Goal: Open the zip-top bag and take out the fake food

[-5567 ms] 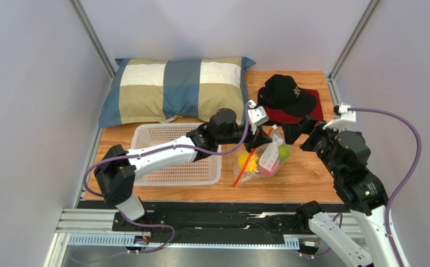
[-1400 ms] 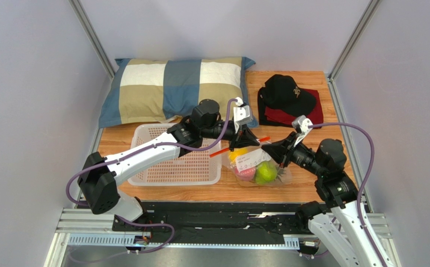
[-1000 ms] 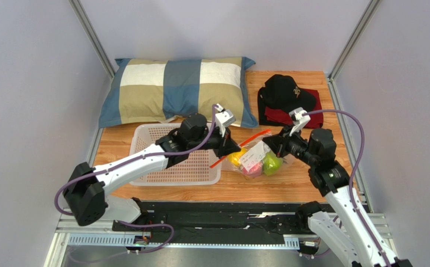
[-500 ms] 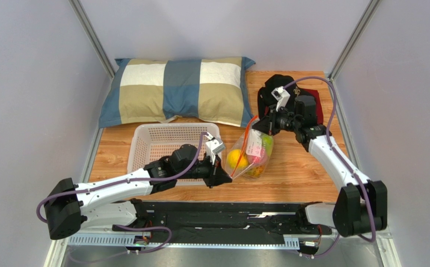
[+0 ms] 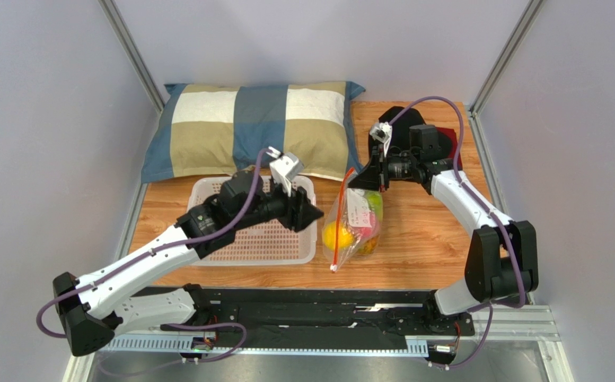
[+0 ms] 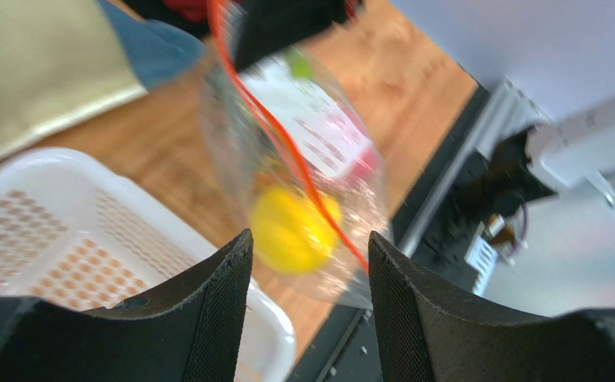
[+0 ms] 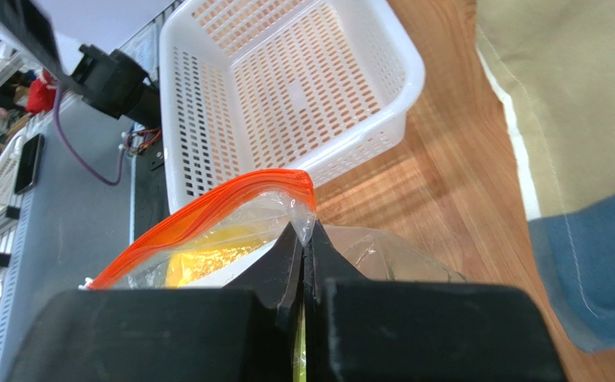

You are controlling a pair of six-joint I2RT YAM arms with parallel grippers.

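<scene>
The zip-top bag [image 5: 356, 227] hung just beside the basket [image 5: 251, 231], off its end nearer the right arm. The right hand [image 5: 364, 177] pinched its top corner, fingers pressed together on the clear plastic just under the red-orange zip strip [image 7: 231, 195]. The strip ran steeply down the side facing the basket. The white label [image 5: 360, 213] faced up. The fake food [image 5: 338, 236] sat low inside: a yellow fruit nearest the basket, green and pink ones beyond it.
</scene>
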